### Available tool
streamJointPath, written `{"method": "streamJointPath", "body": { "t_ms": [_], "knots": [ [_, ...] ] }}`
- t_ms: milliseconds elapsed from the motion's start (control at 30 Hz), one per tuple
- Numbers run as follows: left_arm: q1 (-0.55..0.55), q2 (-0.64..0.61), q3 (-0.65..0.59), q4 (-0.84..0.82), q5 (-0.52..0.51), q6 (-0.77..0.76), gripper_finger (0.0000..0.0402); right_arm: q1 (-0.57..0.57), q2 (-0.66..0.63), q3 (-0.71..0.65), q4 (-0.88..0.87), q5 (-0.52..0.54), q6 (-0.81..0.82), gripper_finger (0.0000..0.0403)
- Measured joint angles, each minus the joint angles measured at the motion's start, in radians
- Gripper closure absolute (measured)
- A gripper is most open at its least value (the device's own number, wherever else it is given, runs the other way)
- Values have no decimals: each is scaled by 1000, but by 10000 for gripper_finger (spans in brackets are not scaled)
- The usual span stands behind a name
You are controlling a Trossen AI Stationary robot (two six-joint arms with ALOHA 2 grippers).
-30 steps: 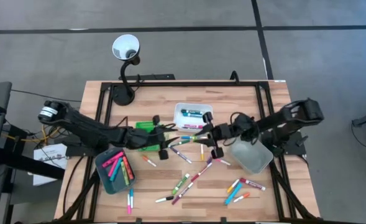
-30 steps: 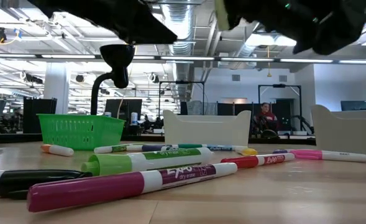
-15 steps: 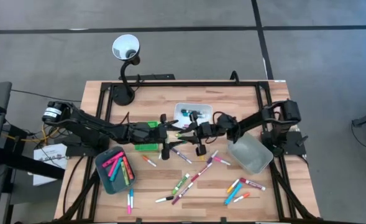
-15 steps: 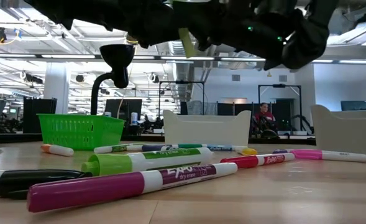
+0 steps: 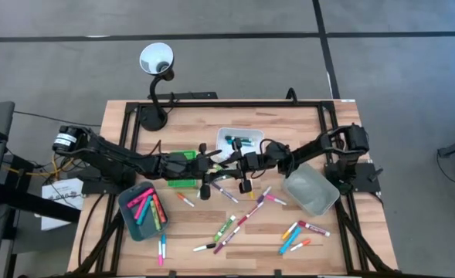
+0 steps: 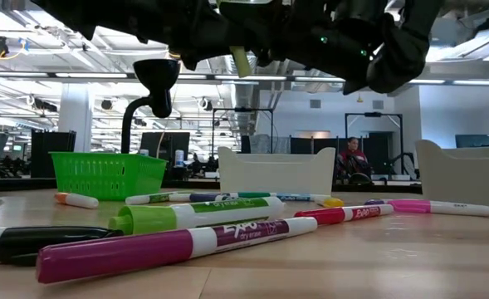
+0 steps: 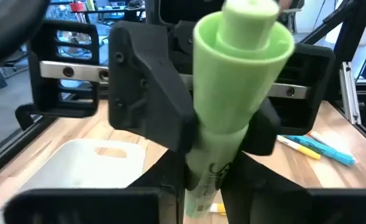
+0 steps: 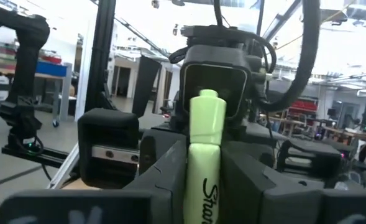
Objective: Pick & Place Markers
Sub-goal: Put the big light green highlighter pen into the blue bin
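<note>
Both grippers meet above the table's middle, with a light green marker [image 5: 225, 164] between them. My left gripper [image 5: 214, 167] reaches in from the table's left and my right gripper [image 5: 239, 164] from the right, facing each other. In the left wrist view the green marker [image 7: 232, 112] shows a flared end. In the right wrist view the green marker [image 8: 202, 155] shows black lettering. In the low view the green marker [image 6: 240, 60] hangs tilted, high above the table. Several loose markers [image 5: 239, 220] lie on the wood. My left gripper [image 7: 207, 171] pinches the green marker's lower barrel [image 7: 202, 183] between its two fingers. The marker is lifted clear and rises steeply past them toward the camera. My right gripper [image 8: 202, 158] pinches the lettered barrel [image 8: 202, 186] between its fingers. The marker lies along them and its nubbed end [image 8: 207, 99] points at the left gripper. In the left wrist view its dark fingers [image 7: 170, 124] flank the marker's middle.
A white tray [image 5: 240, 141] with markers sits just beyond the grippers. A green basket [image 5: 182, 164] lies partly under the left arm. A teal tray [image 5: 144, 210] holds pink and green markers, and a clear grey tray [image 5: 310, 193] stands at right. A lamp [image 5: 156, 62] is at the far edge.
My right gripper has carried the green marker toward the table's left until it met my left gripper. The left gripper has shifted slightly right and toward the near edge. Over the last half second both have stayed almost still with the marker between them.
</note>
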Motion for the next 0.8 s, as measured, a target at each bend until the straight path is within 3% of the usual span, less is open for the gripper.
{"method": "streamJointPath", "body": {
  "t_ms": [233, 400, 533, 633, 800],
  "knots": [
    [-2, 0, 2, -26, -2, -85, 337, -6, -7, 47, -114, -63, -2, 216],
    [-45, -43, 2, -110, -106, -99, 328, -6, -36, 49, -138, -67, 15, 149],
    [-98, -189, 2, -396, -231, -119, 334, -10, -106, 47, -232, -57, 14, 132],
    [-129, -334, 2, -644, -238, -272, 332, -20, -174, 47, -357, -25, 5, 132],
    [-160, -521, 3, -1119, -41, -626, 329, -47, -268, 47, -552, -5, -37, 132]
  ]
}}
